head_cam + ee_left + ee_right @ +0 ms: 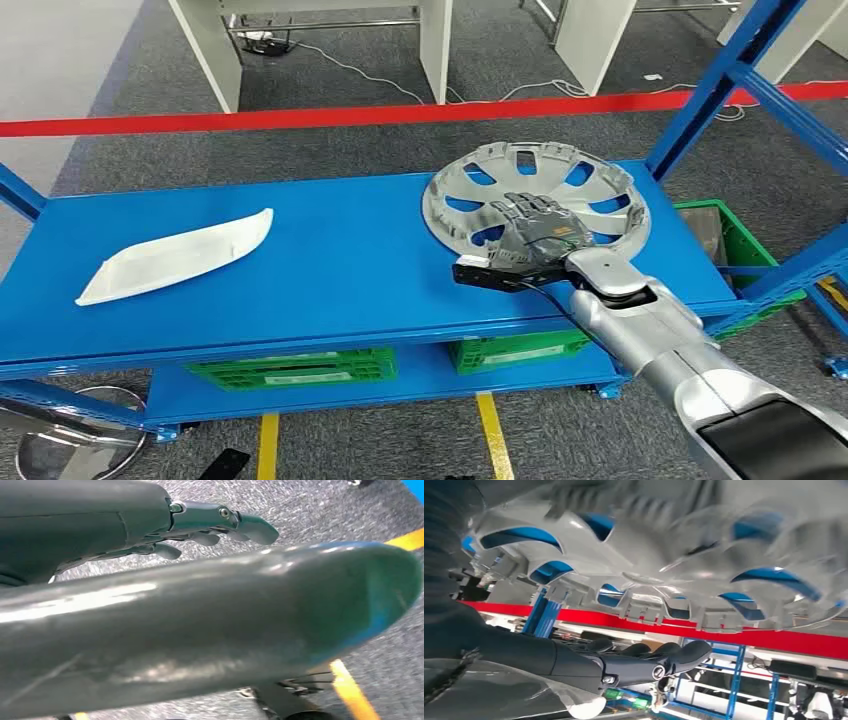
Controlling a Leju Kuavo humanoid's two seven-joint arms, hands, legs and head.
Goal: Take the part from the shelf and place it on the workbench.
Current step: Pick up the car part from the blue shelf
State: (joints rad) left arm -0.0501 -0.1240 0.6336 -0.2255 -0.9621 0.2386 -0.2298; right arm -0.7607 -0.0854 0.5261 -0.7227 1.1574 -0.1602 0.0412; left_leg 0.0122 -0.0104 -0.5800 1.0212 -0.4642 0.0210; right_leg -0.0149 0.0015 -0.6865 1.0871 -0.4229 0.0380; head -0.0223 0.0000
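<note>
- The silver wheel cover (536,197) lies on the right end of the blue shelf (330,270), tipped a little, its near rim raised.
- The right hand (530,232) reaches over the near part of the cover, its fingers (674,657) spread and gripping nothing that I can see; from the wrist they sit apart from the cover's ribbed side.
- The left hand (215,522) hangs above the floor, holding nothing, fingers loosely extended.
- I judge this the grasping step: next the fingers need to close on the rim before any lift.
</note>
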